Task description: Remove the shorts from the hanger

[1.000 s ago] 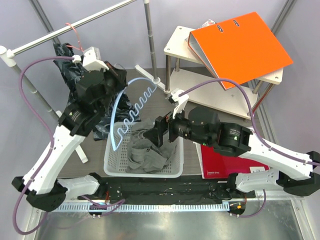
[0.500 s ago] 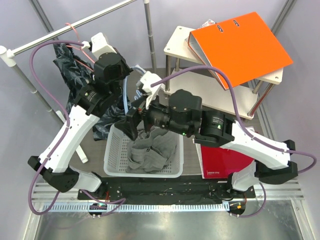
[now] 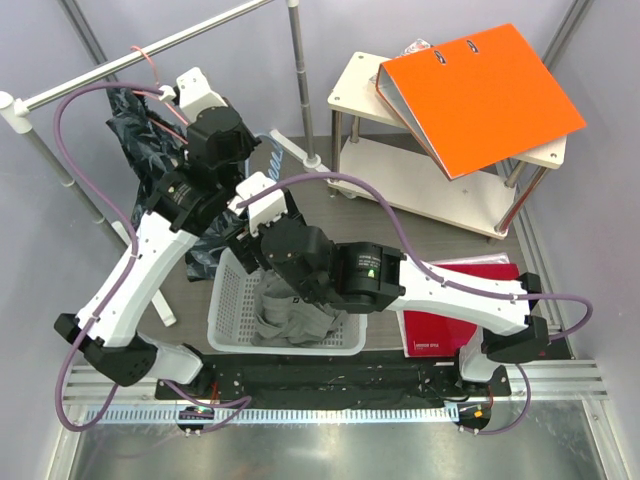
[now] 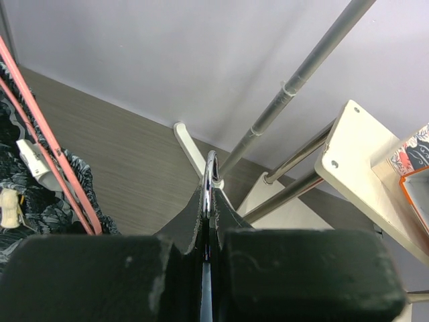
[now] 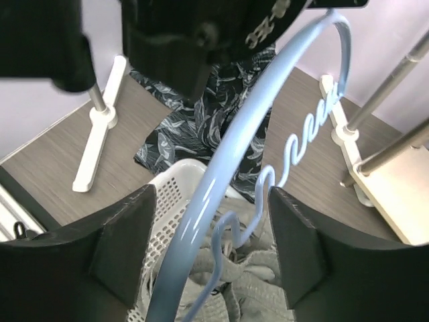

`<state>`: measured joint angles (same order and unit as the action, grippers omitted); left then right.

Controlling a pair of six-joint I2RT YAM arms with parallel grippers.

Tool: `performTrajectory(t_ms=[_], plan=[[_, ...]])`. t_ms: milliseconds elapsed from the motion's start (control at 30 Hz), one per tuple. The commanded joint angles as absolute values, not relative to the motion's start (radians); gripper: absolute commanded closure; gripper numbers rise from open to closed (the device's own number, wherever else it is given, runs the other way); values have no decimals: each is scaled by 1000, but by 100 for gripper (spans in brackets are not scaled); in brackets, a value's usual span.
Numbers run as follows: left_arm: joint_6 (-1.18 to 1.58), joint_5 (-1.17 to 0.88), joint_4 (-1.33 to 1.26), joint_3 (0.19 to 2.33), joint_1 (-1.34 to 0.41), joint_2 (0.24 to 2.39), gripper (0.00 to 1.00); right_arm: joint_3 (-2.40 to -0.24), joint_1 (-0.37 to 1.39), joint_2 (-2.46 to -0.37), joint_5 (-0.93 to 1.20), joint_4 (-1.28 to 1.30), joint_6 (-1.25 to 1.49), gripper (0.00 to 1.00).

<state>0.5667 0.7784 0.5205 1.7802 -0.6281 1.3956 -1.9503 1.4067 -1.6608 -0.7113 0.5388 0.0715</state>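
Holding the hanger (image 5: 220, 171) by its hook in the clamped left gripper (image 4: 204, 241) steadies it while the right gripper (image 5: 211, 235) closes around it.

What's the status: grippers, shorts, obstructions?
Left gripper shut on the hanger at its hook. Right gripper open, straddling the hanger. Shorts off it, in the basket. Dark patterned cloth close behind.

Two hangers (image 5: 234, 151), one shorts (image 3: 280, 322), one basket (image 3: 228, 310), one orange binder (image 3: 480, 90).
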Motion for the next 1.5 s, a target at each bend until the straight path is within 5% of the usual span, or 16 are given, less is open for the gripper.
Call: performTrajectory(t_ms=[0,200,433,733,867,1133,1300,1467], plan=[[578,822,474,1773,-629,1345,100,-1942,1439,-1614,-882,456,15,31],[591,818,472,1759,-630,1330,100,-1937,1442,-1609,-902,456,8,51],[591,752,474,1752,-630,1309,100,-1919,1447,-1597,-956,454,5,99],[552,568,376,1674,-630,1209,49,-1705,1445,-1365,-937,368,43,99],[567,479,359,1667,-630,1198,53,-1626,1439,-1284,-888,321,58,99],[746,266,610,1683,-629,1220,33,-1520,1417,-1229,-841,279,81,99],[998,203,578,1450,-627,1129,28,-1405,1408,-1161,-805,227,72,99],[1230,196,583,1293,-621,1020,34,-1345,1404,-1118,-804,196,83,99]])
